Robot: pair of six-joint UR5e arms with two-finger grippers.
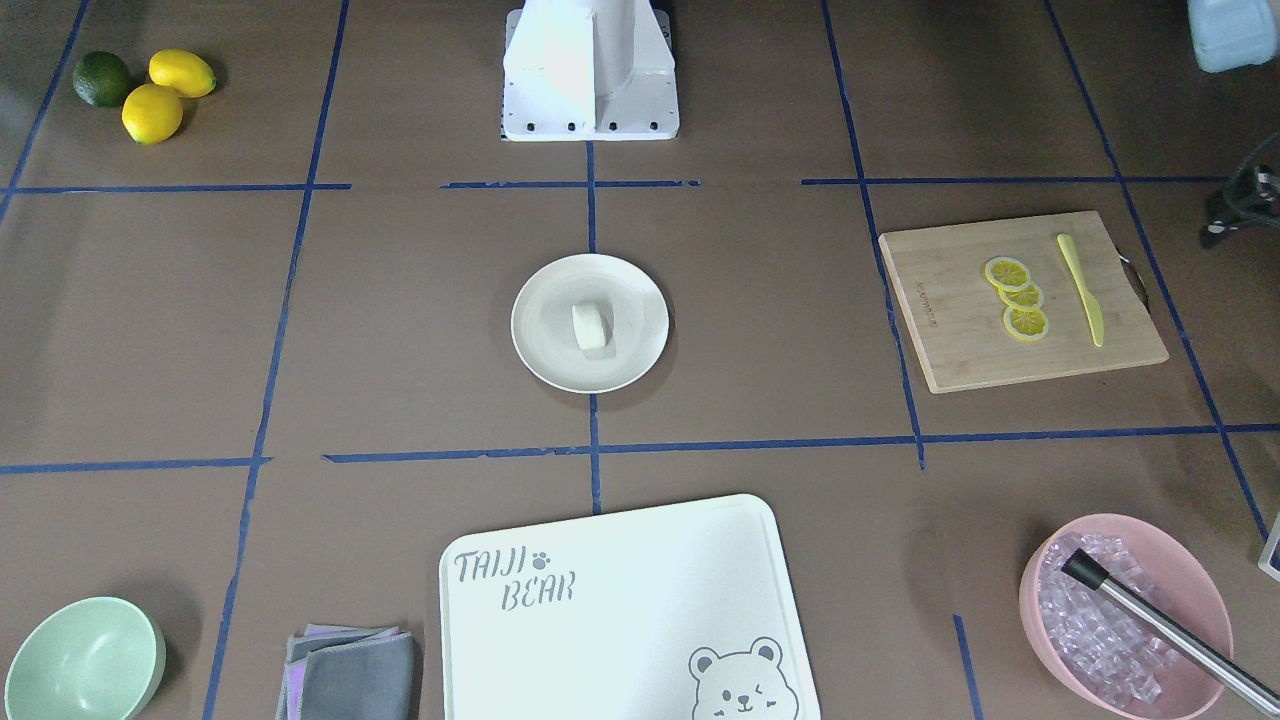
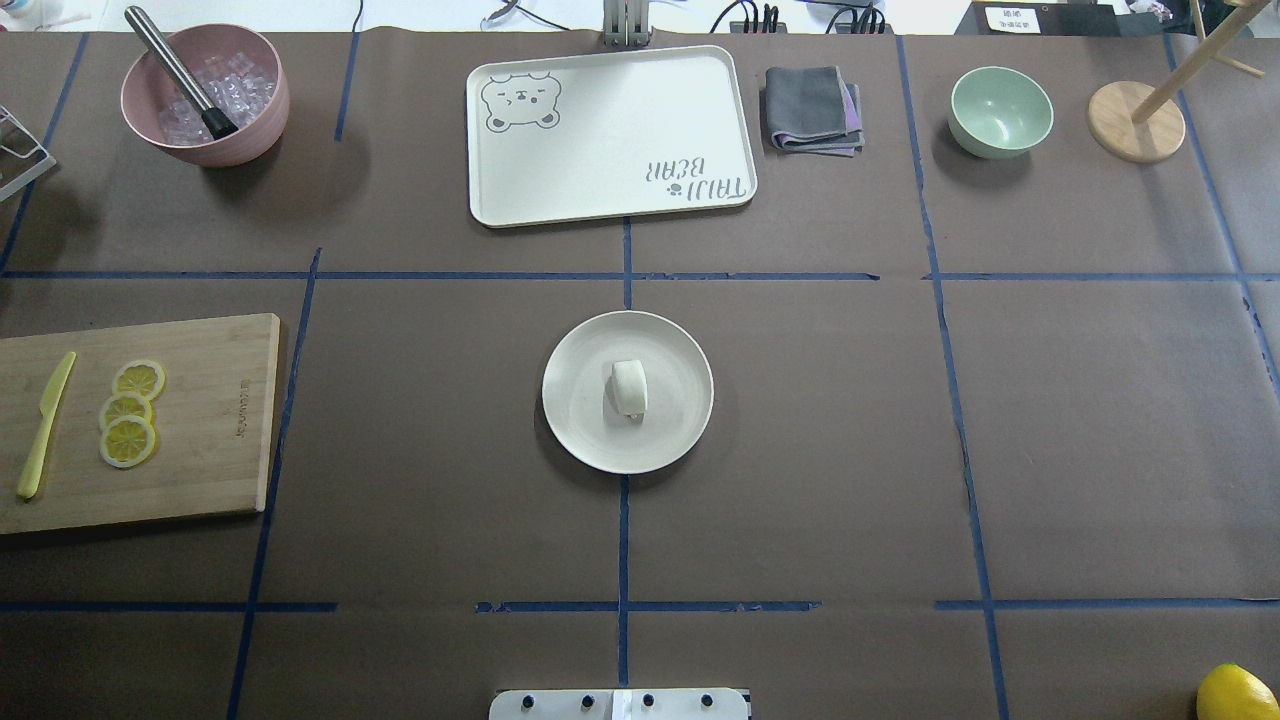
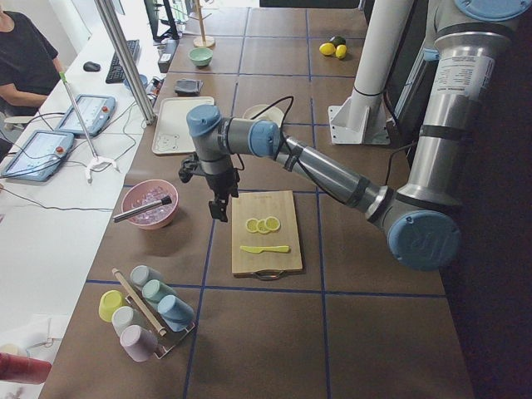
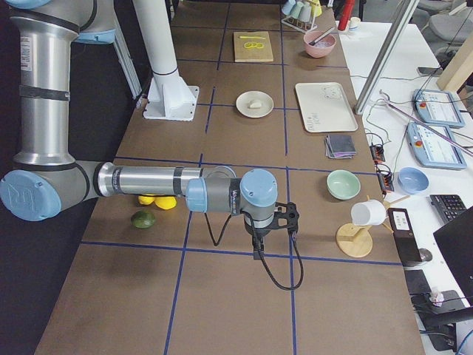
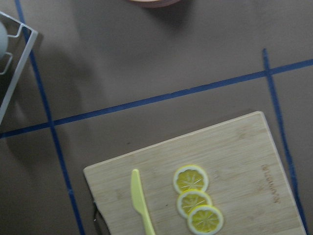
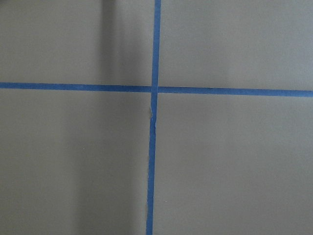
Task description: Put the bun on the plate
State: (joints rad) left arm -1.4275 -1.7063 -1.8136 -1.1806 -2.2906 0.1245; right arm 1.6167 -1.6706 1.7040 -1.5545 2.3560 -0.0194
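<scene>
Bun sits centred on plate; task looks done. Left hand off at 9 o'clock, right hand at 3. Both are wide open.

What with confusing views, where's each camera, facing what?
Front: across the table, facing the base.
Overhead: above the table, looking down; base edge.
Left side: table's end; left arm nearest.
Right side: opposite end; right arm nearest.
Left wrist: down on cutting board; robot unseen.
Right wrist: down on tape; robot unseen.
Front, overhead share bun on plate.
</scene>
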